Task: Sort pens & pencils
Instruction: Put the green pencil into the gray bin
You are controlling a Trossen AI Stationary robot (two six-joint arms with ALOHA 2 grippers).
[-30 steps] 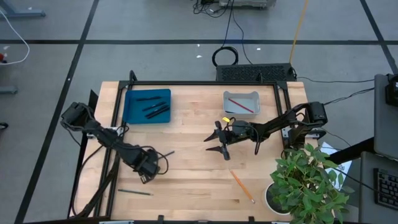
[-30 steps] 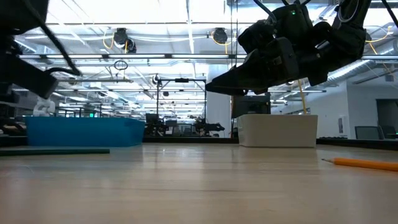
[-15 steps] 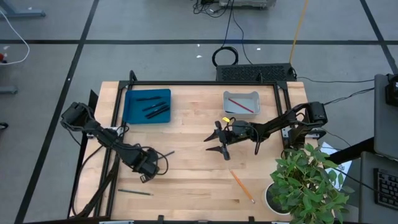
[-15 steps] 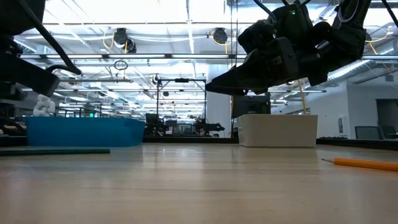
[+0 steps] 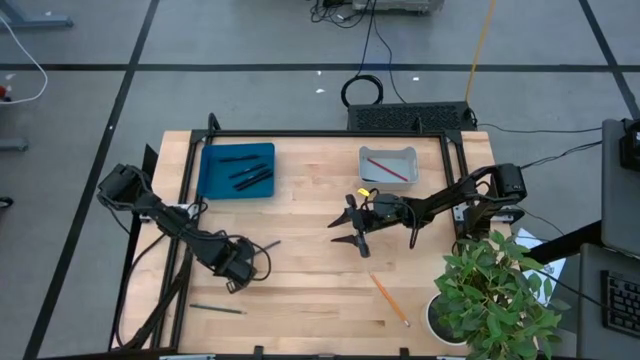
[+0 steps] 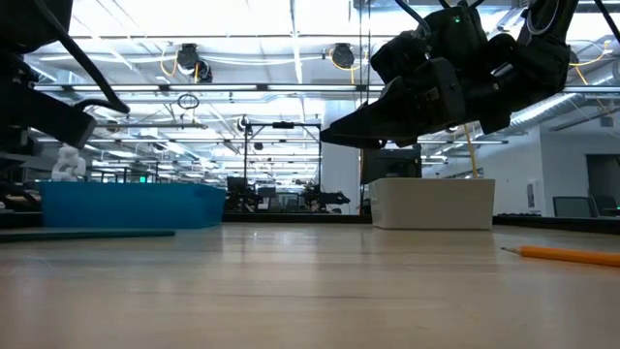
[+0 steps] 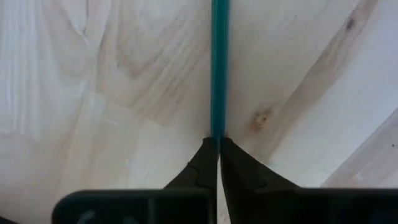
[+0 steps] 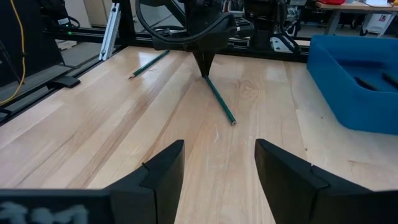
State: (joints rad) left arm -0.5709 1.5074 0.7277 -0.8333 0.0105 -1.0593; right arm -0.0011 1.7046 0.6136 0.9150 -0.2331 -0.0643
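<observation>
My left gripper (image 5: pixel 246 259) (image 7: pixel 217 146) is at the near left, shut on a dark green pencil (image 5: pixel 268 247). It also shows in the right wrist view (image 8: pixel 204 65). A second green pencil (image 5: pixel 217 309) lies flat near the front edge, and an orange pencil (image 5: pixel 390 298) lies at the near right. Black pens (image 5: pixel 245 173) lie in the blue tray (image 5: pixel 212 180). A red pencil (image 5: pixel 388 168) lies in the white tray (image 5: pixel 405 153). My right gripper (image 5: pixel 338 228) (image 8: pixel 219 155) hovers open and empty at mid-table. My left gripper pinches one end of the green pencil (image 7: pixel 218 127) between its two fingertips. The fingers point almost straight down, across the pencil. The pencil runs on past the fingertips and lies level to its free end (image 8: pixel 232 122), at or just above the wood.
The blue tray stands at the far left and the white tray at the far right of centre. A potted plant (image 5: pixel 495 295) overhangs the near right corner. Bare wood lies between the two grippers.
My left gripper has closed on the green pencil. My right gripper has kept still.
</observation>
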